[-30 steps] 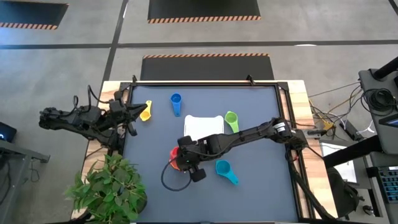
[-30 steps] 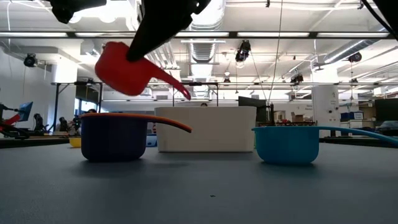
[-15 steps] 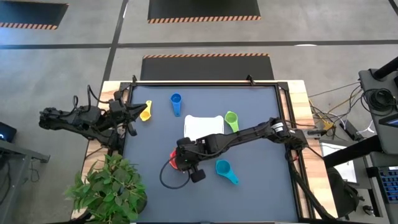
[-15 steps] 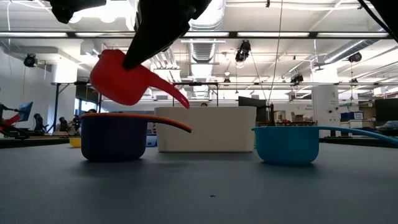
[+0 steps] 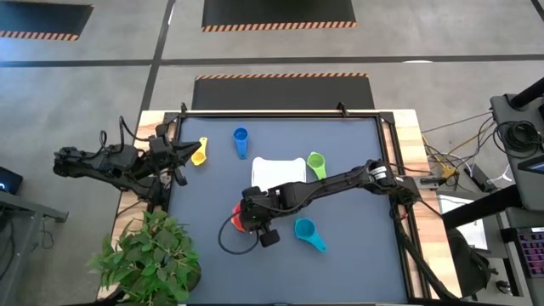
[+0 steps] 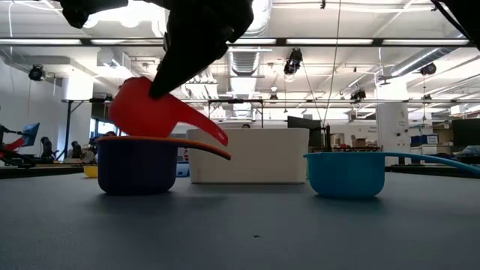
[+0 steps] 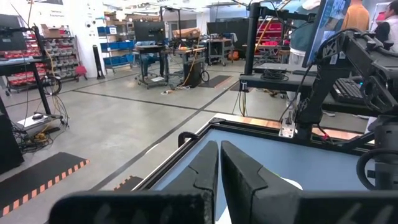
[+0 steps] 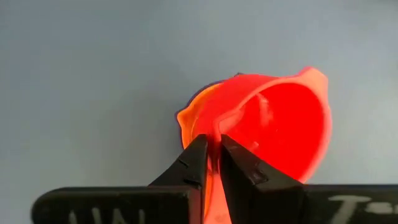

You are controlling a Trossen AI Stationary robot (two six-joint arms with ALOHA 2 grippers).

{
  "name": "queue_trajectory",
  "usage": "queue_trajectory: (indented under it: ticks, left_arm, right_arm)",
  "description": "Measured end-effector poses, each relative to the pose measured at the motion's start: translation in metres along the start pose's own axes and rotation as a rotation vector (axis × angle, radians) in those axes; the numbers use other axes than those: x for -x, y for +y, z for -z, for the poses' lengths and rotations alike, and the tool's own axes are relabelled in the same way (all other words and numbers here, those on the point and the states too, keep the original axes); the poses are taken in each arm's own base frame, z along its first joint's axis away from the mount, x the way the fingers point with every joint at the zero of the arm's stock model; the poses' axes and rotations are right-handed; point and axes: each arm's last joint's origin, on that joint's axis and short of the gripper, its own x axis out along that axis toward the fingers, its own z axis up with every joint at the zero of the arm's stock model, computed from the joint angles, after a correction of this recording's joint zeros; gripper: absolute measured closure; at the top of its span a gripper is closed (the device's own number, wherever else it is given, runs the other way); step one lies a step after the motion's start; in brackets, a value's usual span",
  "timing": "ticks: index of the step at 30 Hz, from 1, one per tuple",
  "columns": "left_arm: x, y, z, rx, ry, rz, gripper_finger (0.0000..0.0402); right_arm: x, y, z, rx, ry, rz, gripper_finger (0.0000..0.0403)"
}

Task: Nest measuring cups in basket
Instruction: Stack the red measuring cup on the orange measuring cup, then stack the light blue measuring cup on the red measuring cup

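Red cup (image 6: 150,112) tilted, at the rim of the purple-and-orange stack (image 6: 136,163) on the counter (image 5: 357,246), pinched at the rim by right gripper (image 8: 212,163) fingers. Could wedge crooked or tip the stack if released tilted. Left gripper (image 7: 219,163) closed, idle at the counter's edge.

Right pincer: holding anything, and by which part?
Yes: the right pincer pinches the red plastic measuring cup by its rim wall, over the stacked purple cup.
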Motion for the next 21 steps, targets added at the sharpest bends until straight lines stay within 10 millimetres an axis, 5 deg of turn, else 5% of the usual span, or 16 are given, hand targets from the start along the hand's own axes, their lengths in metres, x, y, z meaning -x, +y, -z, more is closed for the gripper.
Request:
queue_trajectory:
  ticks: [15,21]
  left_arm:
    - [0.000,0.000,0.000,0.000,0.000,0.000,0.0402]
    - [0.000,0.000,0.000,-0.007,0.000,-0.001,0.0402]
  right_arm:
    - [0.001,-0.001,0.000,-0.003,0.001,0.001,0.0293]
    - [0.028,-0.002,-0.005,-0.007,0.003,0.013,0.0298]
